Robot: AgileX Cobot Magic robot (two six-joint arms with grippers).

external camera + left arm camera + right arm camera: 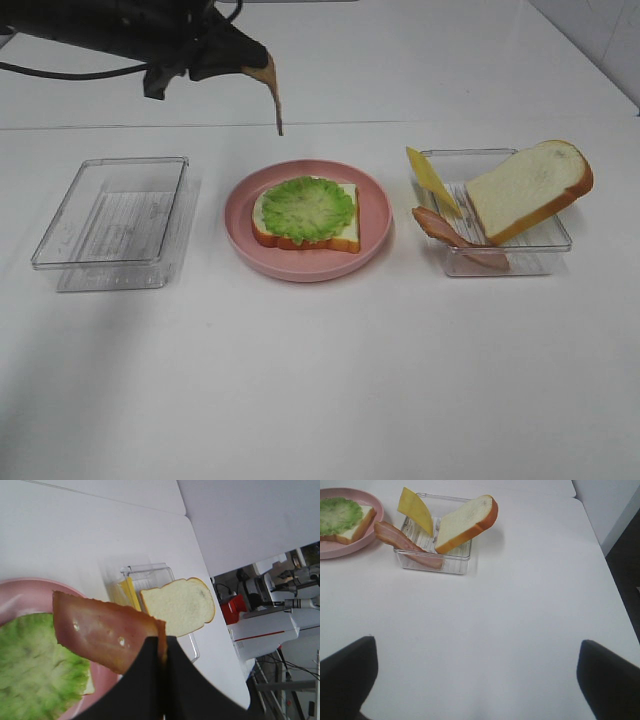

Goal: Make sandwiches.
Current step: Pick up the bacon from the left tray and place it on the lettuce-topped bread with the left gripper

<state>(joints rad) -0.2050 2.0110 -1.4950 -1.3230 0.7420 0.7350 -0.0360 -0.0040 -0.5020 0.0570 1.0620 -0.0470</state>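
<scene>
1. A white table [320,400] seen from above, with three containers in a row from left to right.
2. In the middle sits a round pink plate [238,232]. On it lies the bottom bread slice [345,240], flat, white with an orange-brown crust.
3. A frilly green lettuce leaf [308,208] lies on that slice and covers most of its top. Nothing lies on the lettuce.
4. The left gripper [250,62] hangs in the air at the far left, beyond the plate. Its black jaws are pinched tight on the top end of a held bacon strip [272,95].
5. That strip dangles straight down, its lower end clear of the table, over the far edge of the plate. The left wrist view shows its reddish-brown face close up, between the fingers.
6. On the right stands a clear plastic right tray [535,258]. A second bread slice [530,190] leans tilted in it, its top over the tray's far right rim.
7. A yellow cheese slice [432,180] stands on edge at the tray's far left corner.
8. A second bacon strip [450,238] lies slanted across the tray's near left side, one end poking out over the rim.
9. On the left stands another clear tray, the left tray [115,225].
10. The right gripper [476,645] is spread wide above bare table near the right tray, holding nothing.
</scene>
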